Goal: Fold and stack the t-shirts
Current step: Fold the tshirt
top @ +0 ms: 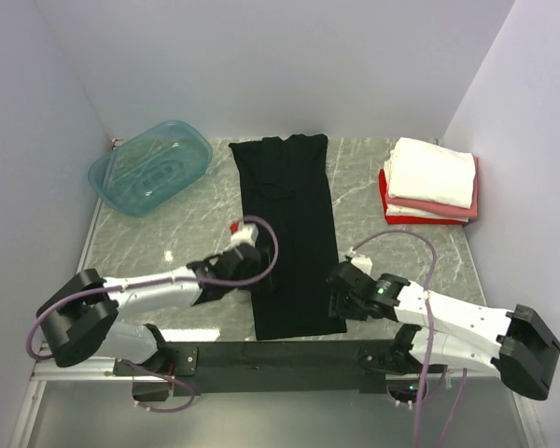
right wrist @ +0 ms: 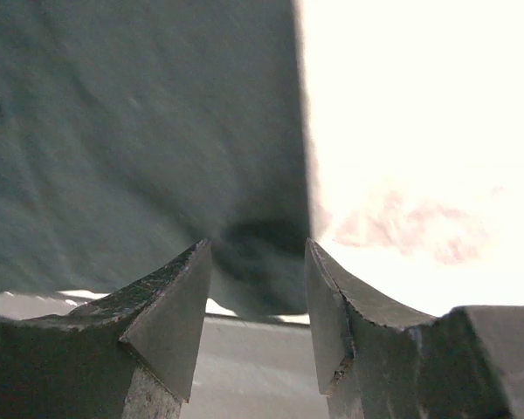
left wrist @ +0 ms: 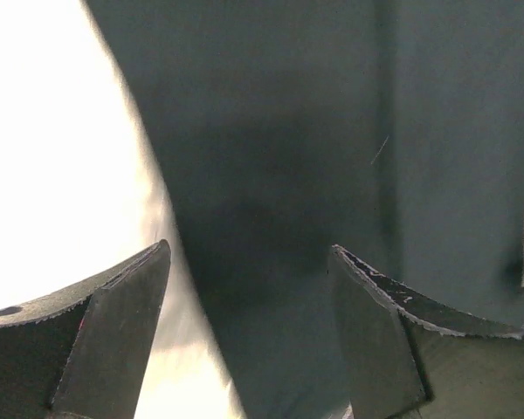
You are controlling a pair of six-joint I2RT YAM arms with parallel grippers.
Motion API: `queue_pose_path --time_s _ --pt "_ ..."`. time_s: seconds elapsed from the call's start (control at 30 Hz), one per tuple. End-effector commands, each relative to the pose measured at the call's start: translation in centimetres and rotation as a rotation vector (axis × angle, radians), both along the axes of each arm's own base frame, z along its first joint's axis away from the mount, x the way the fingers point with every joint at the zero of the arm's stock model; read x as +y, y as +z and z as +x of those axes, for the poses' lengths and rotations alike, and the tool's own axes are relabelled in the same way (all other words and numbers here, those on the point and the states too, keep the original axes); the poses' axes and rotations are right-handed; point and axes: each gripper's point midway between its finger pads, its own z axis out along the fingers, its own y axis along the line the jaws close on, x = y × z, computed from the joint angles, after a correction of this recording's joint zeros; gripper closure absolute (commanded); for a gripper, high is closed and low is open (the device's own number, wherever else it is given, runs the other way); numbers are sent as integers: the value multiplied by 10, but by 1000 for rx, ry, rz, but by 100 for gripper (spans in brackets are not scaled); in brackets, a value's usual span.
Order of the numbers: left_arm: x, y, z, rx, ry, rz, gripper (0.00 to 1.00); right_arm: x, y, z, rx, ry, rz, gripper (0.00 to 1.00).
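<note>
Black shirt (top: 289,233) was laid centrally, already narrowed into a long strip; crosswise folds and stacking were judged outstanding. Folded shirts (top: 429,182) were piled far right. Left gripper (left wrist: 249,249) and right gripper (right wrist: 256,244) were held spread at the strip's near edges, nothing pinched.

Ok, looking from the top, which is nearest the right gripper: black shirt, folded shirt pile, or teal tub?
1. black shirt, the right gripper is at its right edge.
2. folded shirt pile, back right corner.
3. teal tub, back left.
</note>
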Motion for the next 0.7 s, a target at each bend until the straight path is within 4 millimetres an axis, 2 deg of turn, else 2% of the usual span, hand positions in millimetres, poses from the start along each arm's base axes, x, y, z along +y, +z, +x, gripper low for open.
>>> queue_pose_path --time_s 0.0,0.2,0.3,0.67 --pt "6 3 -31 29 91 -40 21 -17 1 -8 -4 -91 -18 46" --pt "16 -15 -67 112 102 -53 21 -20 -11 -16 21 -96 -10 45" --pt "16 -16 -76 131 104 -88 21 -22 -21 -21 43 -92 -22 45" --pt "22 -19 -97 175 105 -92 21 -13 -17 -34 69 -61 11 44"
